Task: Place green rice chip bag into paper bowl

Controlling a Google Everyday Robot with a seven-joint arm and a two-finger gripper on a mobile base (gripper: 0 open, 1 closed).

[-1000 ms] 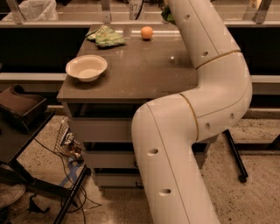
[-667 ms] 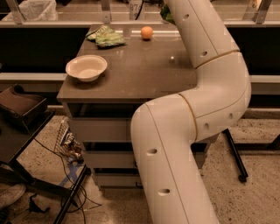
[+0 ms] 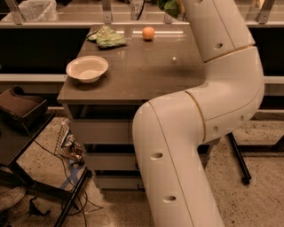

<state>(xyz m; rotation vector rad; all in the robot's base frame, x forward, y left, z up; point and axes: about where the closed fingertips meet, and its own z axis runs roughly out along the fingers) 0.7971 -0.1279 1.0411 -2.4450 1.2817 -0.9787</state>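
The paper bowl (image 3: 87,68) stands empty on the left part of the brown table (image 3: 146,71), near its front edge. My white arm rises from the lower middle to the top edge. My gripper (image 3: 176,4) is at the top edge, mostly cut off, above the table's far side. A piece of the bright green rice chip bag (image 3: 167,7) shows in it, held up off the table. The bowl is far to the left of the gripper and nearer to the front.
A smaller pale green mottled bag (image 3: 106,37) lies at the table's back left. An orange fruit (image 3: 148,33) sits at the back middle. A counter rail (image 3: 66,23) runs behind the table. A dark stand (image 3: 20,111) and cables are on the floor at left.
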